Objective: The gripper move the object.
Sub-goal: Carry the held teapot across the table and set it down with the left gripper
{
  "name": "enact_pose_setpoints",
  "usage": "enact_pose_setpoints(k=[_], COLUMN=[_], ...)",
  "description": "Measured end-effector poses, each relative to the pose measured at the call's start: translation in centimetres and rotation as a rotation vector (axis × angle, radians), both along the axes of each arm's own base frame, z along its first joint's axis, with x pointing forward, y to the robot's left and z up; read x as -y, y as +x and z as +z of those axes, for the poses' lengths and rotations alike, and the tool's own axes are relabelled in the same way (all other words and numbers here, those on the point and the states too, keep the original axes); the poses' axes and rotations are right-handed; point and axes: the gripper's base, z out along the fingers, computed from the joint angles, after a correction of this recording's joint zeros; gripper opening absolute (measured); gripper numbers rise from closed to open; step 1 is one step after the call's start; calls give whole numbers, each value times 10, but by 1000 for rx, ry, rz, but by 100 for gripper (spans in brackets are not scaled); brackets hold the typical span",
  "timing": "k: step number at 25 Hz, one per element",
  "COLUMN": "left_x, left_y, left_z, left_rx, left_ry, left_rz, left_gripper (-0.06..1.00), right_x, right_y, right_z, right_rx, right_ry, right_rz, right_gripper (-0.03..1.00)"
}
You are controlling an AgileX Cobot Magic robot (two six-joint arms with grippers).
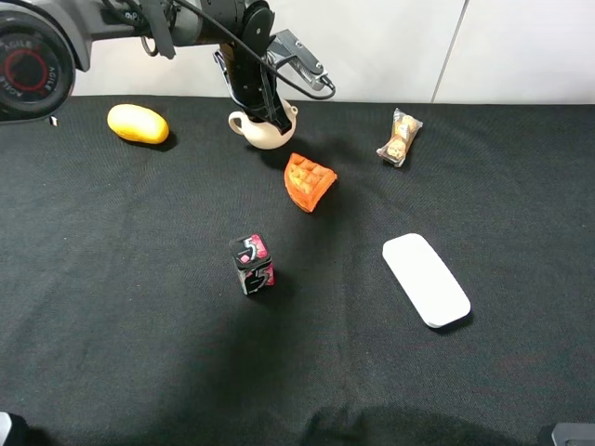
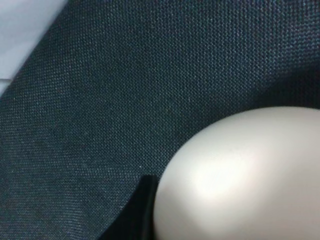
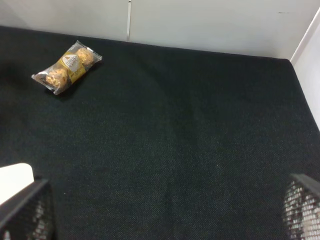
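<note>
The cream-white teapot (image 1: 263,129) stands on the black cloth at the back, left of centre. My left gripper (image 1: 275,115) reaches down from the arm above it, with its dark fingers at the pot's rim, closed on it. In the left wrist view the teapot's round body (image 2: 240,175) fills the lower right of the frame, with one dark finger (image 2: 142,215) against its side. My right gripper (image 3: 162,200) is open and empty, high over bare cloth at the right, far from the teapot.
A yellow oval fruit (image 1: 138,124) lies to the teapot's left, and an orange waffle-like wedge (image 1: 308,181) just in front and to its right. A wrapped snack (image 1: 400,137) (image 3: 66,67), a flat white slab (image 1: 426,279) and a small dark box (image 1: 252,264) also lie on the cloth.
</note>
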Motion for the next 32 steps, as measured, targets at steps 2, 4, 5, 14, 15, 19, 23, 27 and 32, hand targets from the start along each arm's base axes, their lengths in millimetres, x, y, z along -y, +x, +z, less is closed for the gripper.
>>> enact_pose_setpoints(k=[2,4,5,14,15,19,23,27,32], left_x=[0,0,0,-1,-1,0,1,2,3], left_y=[0,0,0,-1,-1,0,0,2,3], left_z=[0,-1,-1,-8,-8,-8,-7,-7,-6], left_rx=[0,-2,-3,-21,-20,-7,-1,14,30], left_ry=[0,2,3,13,12,1,-3,-15,-27], left_rz=[0,-1,0,2,2,-2,-4,-10,-16], left_gripper=[19,19,19,33,36,42,49,68,81], right_x=[0,0,0,0,0,0,0,0,0], right_y=[0,0,0,0,0,0,0,0,0], right_z=[0,0,0,0,0,0,0,0,0], right_rx=[0,0,0,0,0,0,0,0,0], right_ry=[0,0,0,0,0,0,0,0,0], right_rz=[0,0,0,0,0,0,0,0,0], right_gripper=[69,69,69,69,69,69,69,69,69])
